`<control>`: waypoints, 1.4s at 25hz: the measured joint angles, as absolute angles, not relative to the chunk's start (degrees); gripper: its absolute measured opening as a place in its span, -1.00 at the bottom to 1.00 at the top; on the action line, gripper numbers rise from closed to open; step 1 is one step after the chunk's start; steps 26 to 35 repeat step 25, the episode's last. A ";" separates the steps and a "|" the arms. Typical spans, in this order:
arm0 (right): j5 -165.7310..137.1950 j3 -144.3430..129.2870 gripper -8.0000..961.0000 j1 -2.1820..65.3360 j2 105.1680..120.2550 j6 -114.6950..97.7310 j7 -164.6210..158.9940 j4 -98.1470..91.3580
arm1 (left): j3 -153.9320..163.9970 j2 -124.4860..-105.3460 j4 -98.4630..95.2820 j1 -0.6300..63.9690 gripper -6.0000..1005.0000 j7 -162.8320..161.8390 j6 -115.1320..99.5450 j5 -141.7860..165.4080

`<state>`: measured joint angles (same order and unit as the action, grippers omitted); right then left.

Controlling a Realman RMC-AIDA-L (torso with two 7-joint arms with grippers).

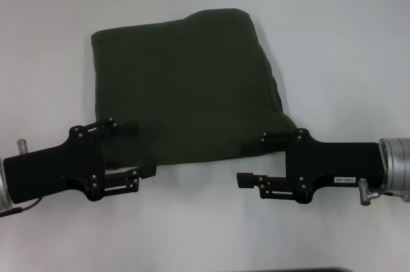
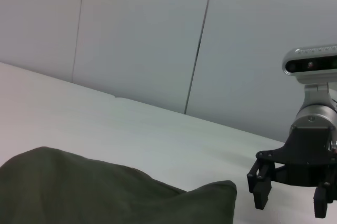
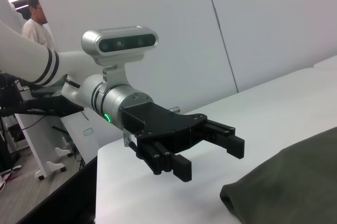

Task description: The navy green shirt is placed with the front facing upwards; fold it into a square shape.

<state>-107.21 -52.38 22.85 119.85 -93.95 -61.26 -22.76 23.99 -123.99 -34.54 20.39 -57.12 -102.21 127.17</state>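
The left gripper (image 1: 131,153) is held level at the near left corner of the navy green shirt (image 1: 186,86), fingers spread wide, the far one lying over the cloth edge. One shirt is seen, folded into a rough square on the white table (image 1: 346,35), with bare surface on every side. The right gripper (image 1: 256,159) is levelled at the near right corner, only part open and holding nothing.
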 joint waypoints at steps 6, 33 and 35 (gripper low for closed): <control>-107.22 -52.38 0.30 22.91 119.86 -93.95 -61.25 -22.76 | 23.99 -123.99 -34.54 20.39 0.64 -57.21 -102.21 127.17; -107.23 -52.38 0.30 23.02 119.85 -93.95 -61.31 -22.76 | 23.99 -123.99 -34.54 20.39 0.64 -57.08 -102.25 127.17; -107.23 -52.38 0.30 23.02 119.85 -93.95 -61.31 -22.76 | 23.99 -123.99 -34.54 20.39 0.64 -57.08 -102.25 127.17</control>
